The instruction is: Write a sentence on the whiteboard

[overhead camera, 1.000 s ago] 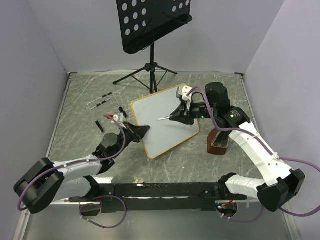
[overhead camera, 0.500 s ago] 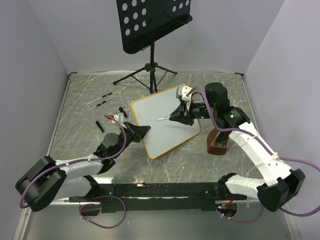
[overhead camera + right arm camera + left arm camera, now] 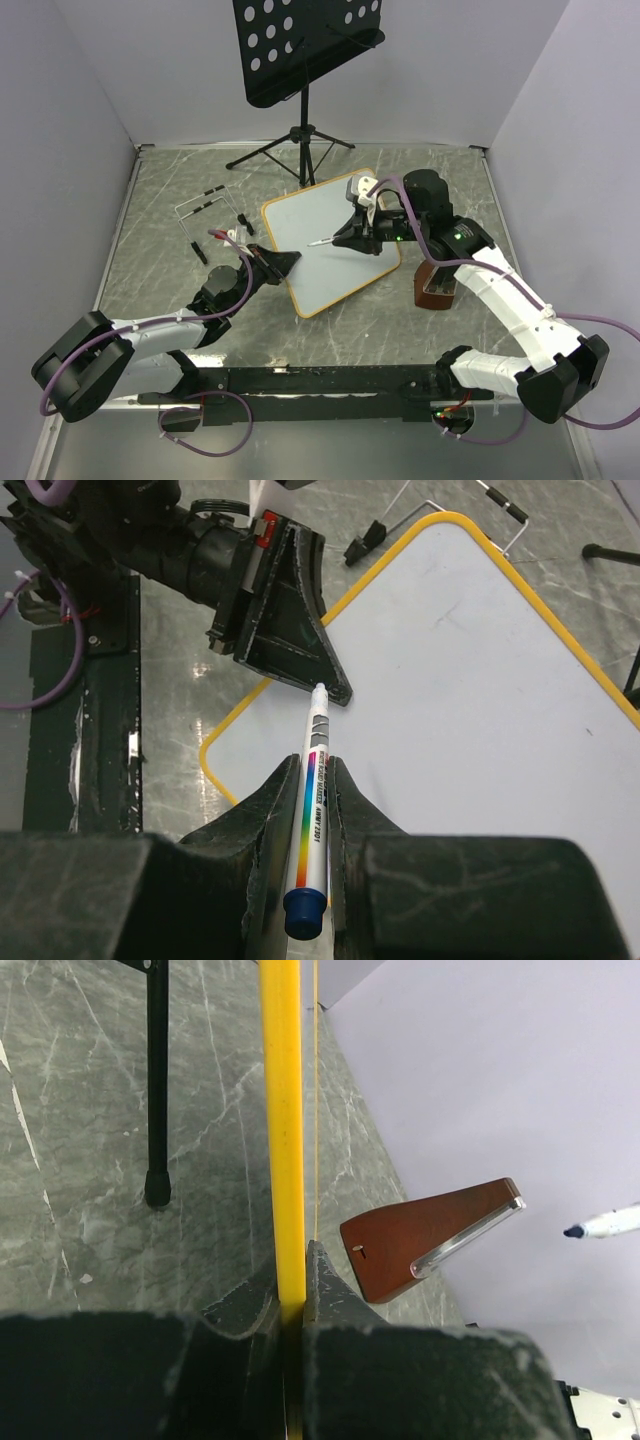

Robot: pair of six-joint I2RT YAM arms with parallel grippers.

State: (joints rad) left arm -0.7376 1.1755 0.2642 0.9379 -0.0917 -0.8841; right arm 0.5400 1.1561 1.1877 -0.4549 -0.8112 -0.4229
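Mid-table, my left gripper (image 3: 288,261) pinches the whiteboard (image 3: 320,280) by its orange left edge; the board sits diagonally, one corner pointing toward the arm bases. My right gripper (image 3: 305,775) clamps a marker (image 3: 316,742), held in the air above the board, tip aimed at the left gripper.
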